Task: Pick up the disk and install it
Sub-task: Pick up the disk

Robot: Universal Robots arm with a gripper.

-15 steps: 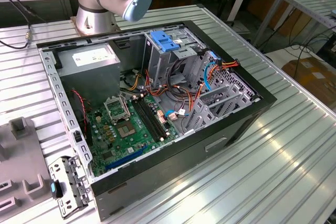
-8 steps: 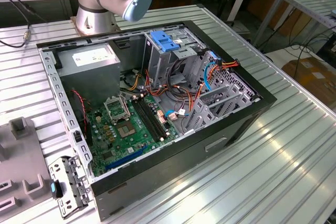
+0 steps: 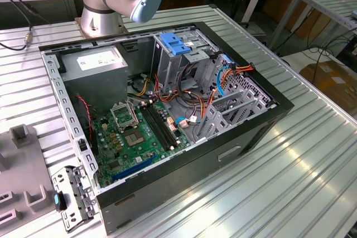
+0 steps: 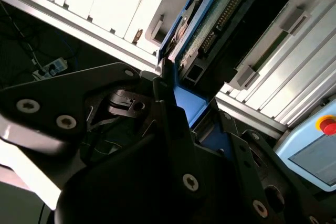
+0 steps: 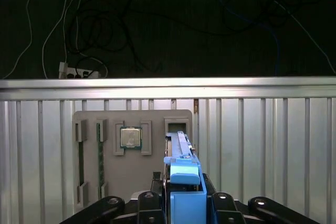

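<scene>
We see the tool (image 5: 185,208) gripping the disk (image 5: 184,177) edge-on. Its long axis runs straight out frm the tool.

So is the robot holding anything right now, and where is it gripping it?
Yes, the flat silver metal disk with blue plastic side rails, edge-on between the jaws, which pinch it at one end.

A robotics lab: ribbed aluminium table (image 3: 312,182), opened computer case (image 3: 184,176).
</scene>
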